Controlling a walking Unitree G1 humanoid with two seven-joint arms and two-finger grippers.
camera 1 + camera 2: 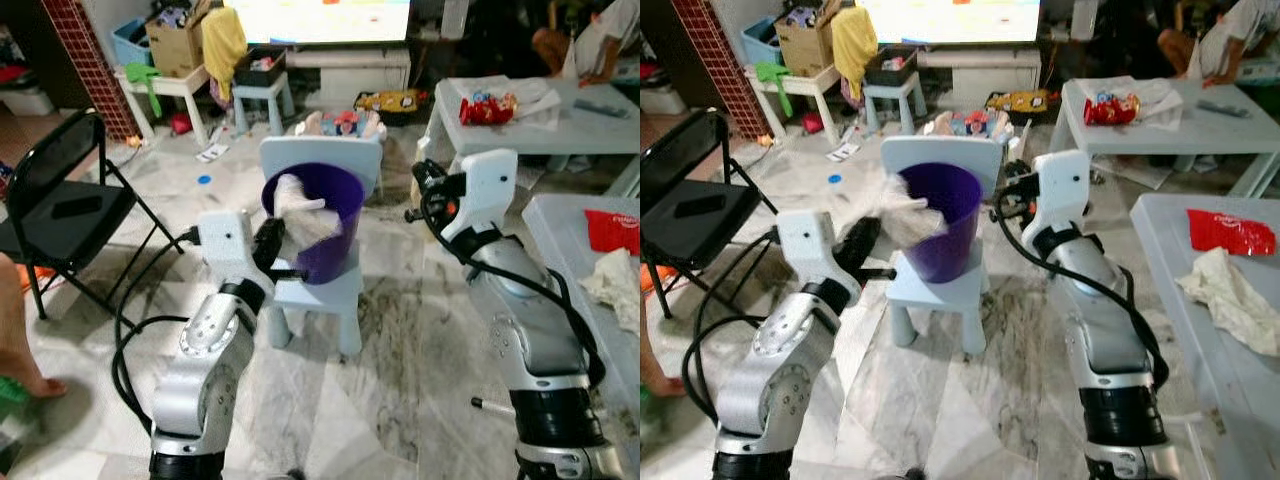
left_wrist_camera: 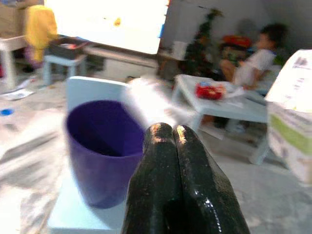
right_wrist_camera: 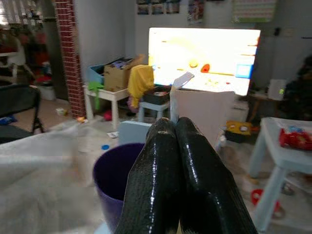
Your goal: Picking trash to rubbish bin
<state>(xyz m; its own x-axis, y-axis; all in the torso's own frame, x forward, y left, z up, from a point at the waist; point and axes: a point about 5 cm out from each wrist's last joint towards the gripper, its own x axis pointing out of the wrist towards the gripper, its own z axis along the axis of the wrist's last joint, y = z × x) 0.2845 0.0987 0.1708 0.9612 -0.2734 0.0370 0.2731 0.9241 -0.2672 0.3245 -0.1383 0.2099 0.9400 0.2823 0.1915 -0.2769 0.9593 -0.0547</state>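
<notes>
Left end effector (image 1: 272, 243), fingers pressed together, grasps white crumpled trash (image 1: 305, 210) that drapes over the near rim of the purple bin (image 1: 325, 235) just ahead. Right end effector (image 3: 175, 141), clenched on a pale carton, hovers beside the bin's far side.

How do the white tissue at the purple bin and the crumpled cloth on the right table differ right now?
The white tissue is pinched by the left gripper at the rim of the purple bin; the crumpled cloth lies loose on the grey table, untouched. The tissue looks motion-blurred and spread out, while the cloth sits sharp and still beside a red wrapper. Both are pale, crumpled trash.
</notes>
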